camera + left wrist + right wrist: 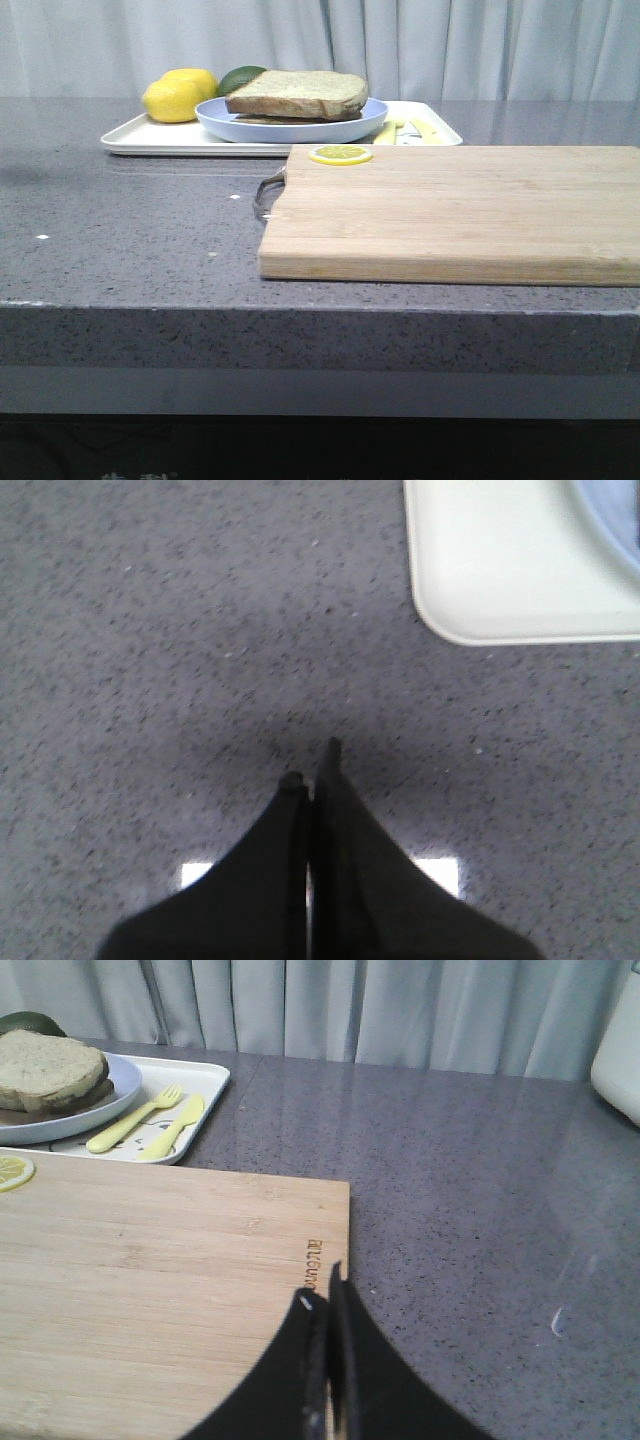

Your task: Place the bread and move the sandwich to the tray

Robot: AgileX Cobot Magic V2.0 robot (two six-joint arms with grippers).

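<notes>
Grey speckled counter (130, 230), pale curtains (450, 45) behind. Sandwich (296, 95) on blue plate (290, 125), sitting on white tray (150, 138) beside lemons (180, 95). Cutting board (450, 215) near. Left gripper (312, 765) pressed closed, empty; right gripper (322, 1288) likewise.

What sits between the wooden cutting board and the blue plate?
A lemon slice on the light wooden cutting board's far edge, then white rectangular tray rim before the round pale blue plate; front view.

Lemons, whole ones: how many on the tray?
2. Both whole lemons sit on the tray at its far-left end, touching, beside the blue plate. A green fruit behind may hide more.
</notes>
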